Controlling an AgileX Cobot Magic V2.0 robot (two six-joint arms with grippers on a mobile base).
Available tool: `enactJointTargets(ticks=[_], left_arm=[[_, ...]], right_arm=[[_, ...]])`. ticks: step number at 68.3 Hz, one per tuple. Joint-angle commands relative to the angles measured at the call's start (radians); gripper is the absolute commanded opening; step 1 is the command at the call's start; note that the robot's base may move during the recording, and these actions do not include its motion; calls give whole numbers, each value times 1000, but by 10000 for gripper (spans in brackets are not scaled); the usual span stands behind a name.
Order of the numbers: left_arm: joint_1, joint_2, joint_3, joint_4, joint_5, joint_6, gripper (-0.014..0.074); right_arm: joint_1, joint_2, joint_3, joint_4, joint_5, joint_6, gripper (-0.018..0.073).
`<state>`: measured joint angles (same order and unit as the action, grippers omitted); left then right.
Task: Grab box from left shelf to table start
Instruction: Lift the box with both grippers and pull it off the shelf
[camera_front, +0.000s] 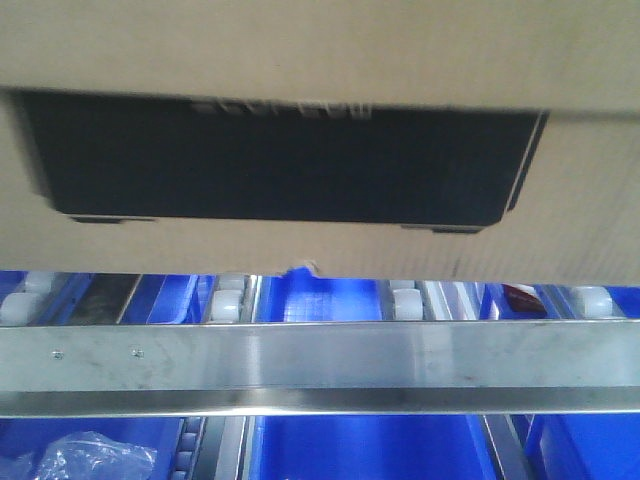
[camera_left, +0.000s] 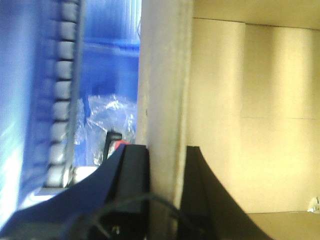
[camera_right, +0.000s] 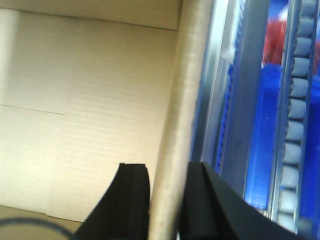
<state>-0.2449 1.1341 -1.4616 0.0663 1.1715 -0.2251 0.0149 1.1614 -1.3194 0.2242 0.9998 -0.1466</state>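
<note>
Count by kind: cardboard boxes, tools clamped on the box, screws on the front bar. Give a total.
box: 1
tools: 2, left tool and right tool
screws: 2
Total: 5

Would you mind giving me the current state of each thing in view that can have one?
box: open, a wall pinched by each gripper; lower edge slightly torn.
left gripper: shut on a box wall.
right gripper: shut on a box wall.
left shelf: box above its front bar; resting or lifted, cannot tell.
blue bins: stowed in the shelf; one holds a clear bag.
</note>
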Motion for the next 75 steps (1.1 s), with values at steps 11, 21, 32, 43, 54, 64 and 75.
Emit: enactJointTargets(ticks=[11,21,32,43,54,64,75], left_arm=[[-4,-257,207,-17,-148,-23,-90],[-4,-409,315,-29,-172,-18,-90],[-4,-568,355,-54,-170,-16,-90],[-4,-689,355,-56,-184,-11,-90],[-4,-775,355,-66,-184,12,-90],[-4,-819,355,-72,-184,12,-90],[-4,-821,355,-72,-184,12,-90]], right_arm=[[74,-227,190,45,-108,-20,61],[75,-376,299,74,-119,-20,61],[75,-554,313,79,-119,-20,61],[75,-697,313,93,-126,-20,61],[75,-816,313,113,-161,-20,61],[75,-878,313,120,-203,-20,61],[75,-884,313,121,-203,-20,58]])
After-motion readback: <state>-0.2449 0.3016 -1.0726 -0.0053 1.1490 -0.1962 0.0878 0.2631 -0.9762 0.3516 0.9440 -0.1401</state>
